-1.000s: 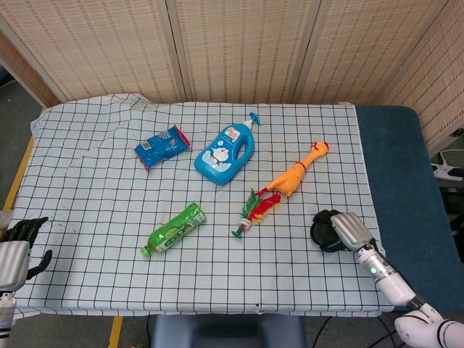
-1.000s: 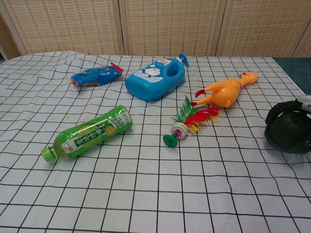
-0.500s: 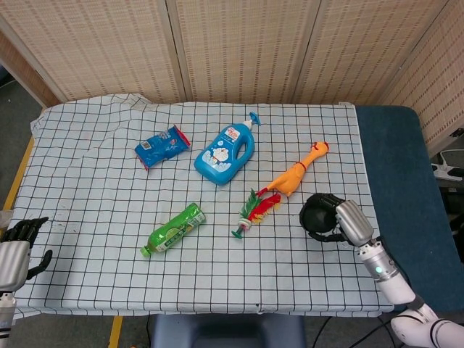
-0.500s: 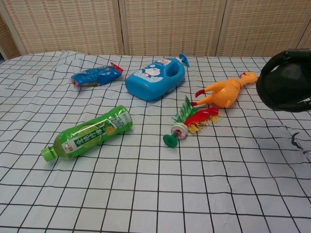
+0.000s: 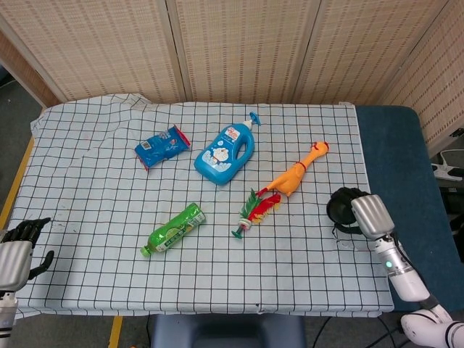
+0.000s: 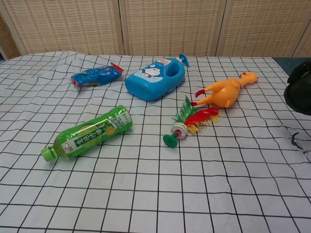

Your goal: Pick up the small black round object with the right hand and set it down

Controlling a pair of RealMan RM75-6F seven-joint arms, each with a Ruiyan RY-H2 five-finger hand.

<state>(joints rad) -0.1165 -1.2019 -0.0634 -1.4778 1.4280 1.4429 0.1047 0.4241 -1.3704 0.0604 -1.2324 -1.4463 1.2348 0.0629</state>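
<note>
The small black round object (image 5: pixel 342 206) is gripped in my right hand (image 5: pixel 368 215), lifted off the checked cloth (image 5: pixel 94 181) near the table's right edge. In the chest view the black object (image 6: pixel 299 91) shows, cut off by the right frame edge, and the hand's dark fingers show over it. My left hand (image 5: pixel 18 250) rests off the cloth's near left corner, holding nothing, with its dark fingers apart.
On the cloth lie a yellow rubber chicken (image 5: pixel 296 174), a red-green feathered toy (image 5: pixel 255 212), a blue pump bottle (image 5: pixel 226 154), a green drink bottle (image 5: pixel 174 230) and a blue packet (image 5: pixel 162 146). Bare blue tabletop (image 5: pixel 402 159) runs along the right. A woven screen stands behind.
My right hand lifted the black object off the cloth, swung it up and left, and has now carried it rightward and slightly lower. The left hand has not moved.
</note>
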